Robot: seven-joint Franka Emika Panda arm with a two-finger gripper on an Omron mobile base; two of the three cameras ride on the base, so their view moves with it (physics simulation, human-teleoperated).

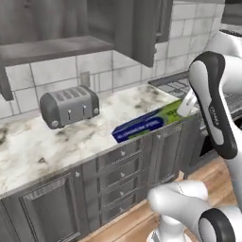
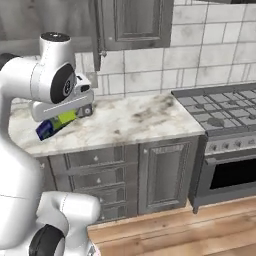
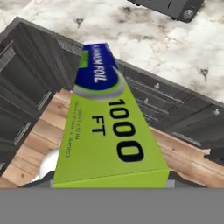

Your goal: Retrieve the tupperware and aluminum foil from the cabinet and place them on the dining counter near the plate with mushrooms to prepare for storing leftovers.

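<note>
Foil (image 1: 142, 125) half hidden at its green end behind the arm in the left base view; mostly covered by the hand in the right base view. Tool fingertips visible either side of the carton in the hand view. Toaster (image 3: 168, 6) cut off at top edge there.

The aluminum foil (image 3: 109, 127) carton reads "1000 FT" and, seemingly, "ALUMINUM FOIL".

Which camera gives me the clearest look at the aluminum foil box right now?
Hand view: the aluminum foil looms close, lettering readable. Left base view shows its whole length; right base view shows one end behind the arm.
</note>
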